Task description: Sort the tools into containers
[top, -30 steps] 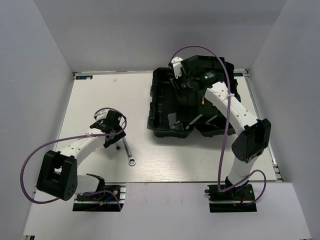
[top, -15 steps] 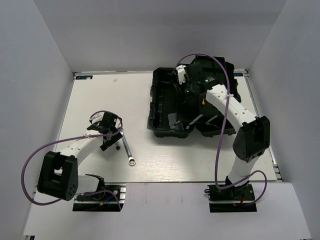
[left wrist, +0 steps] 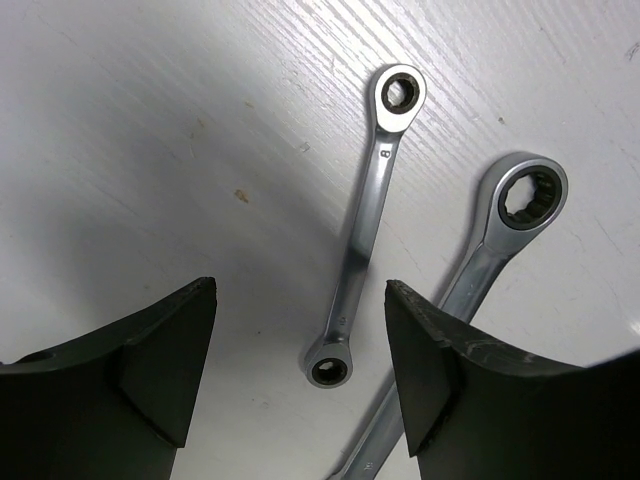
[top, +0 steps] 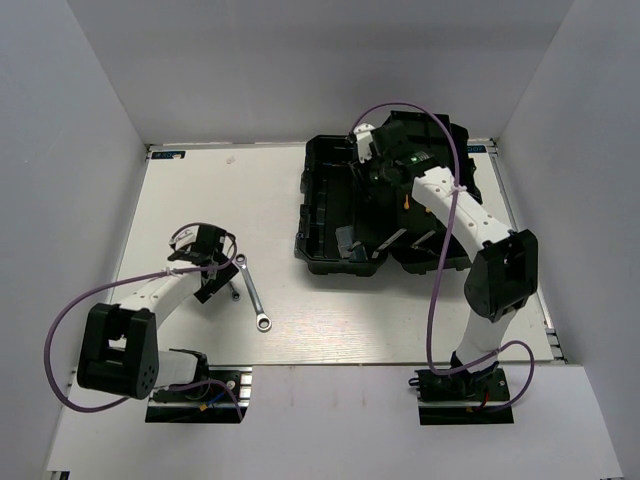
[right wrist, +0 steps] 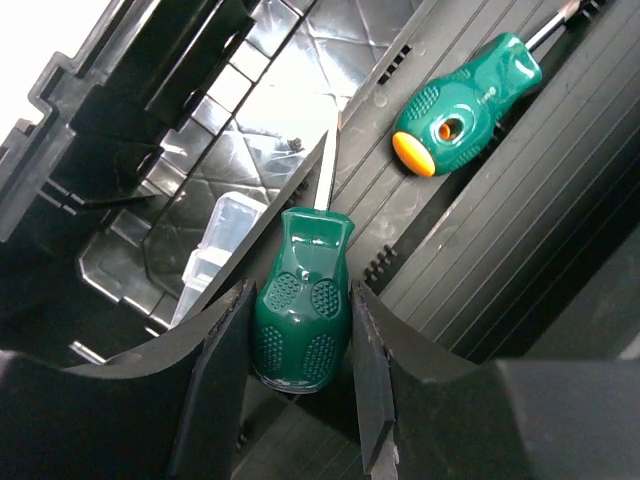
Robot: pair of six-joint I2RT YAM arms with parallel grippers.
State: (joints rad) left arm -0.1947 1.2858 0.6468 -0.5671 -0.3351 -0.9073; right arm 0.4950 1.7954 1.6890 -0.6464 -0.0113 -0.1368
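Hovering spread wide and empty, the left gripper [left wrist: 300, 300] frames one end of the short wrench [left wrist: 365, 225]. It lies flat on the table [left wrist: 150, 120], with the longer wrench [left wrist: 495, 240] at its 3 o'clock. It looks like stiff, thin, slick steel, best pinched mid-shank. Over the toolbox [top: 325, 215], the right gripper [right wrist: 300, 330] clamps a green screwdriver [right wrist: 302, 300]. Since a second ago, the left gripper has slid toward 9 o'clock.

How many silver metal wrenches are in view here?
2. The short silver wrench lies on the white table under the left gripper; the longer silver wrench lies beside it. More could be hidden in the black toolbox.
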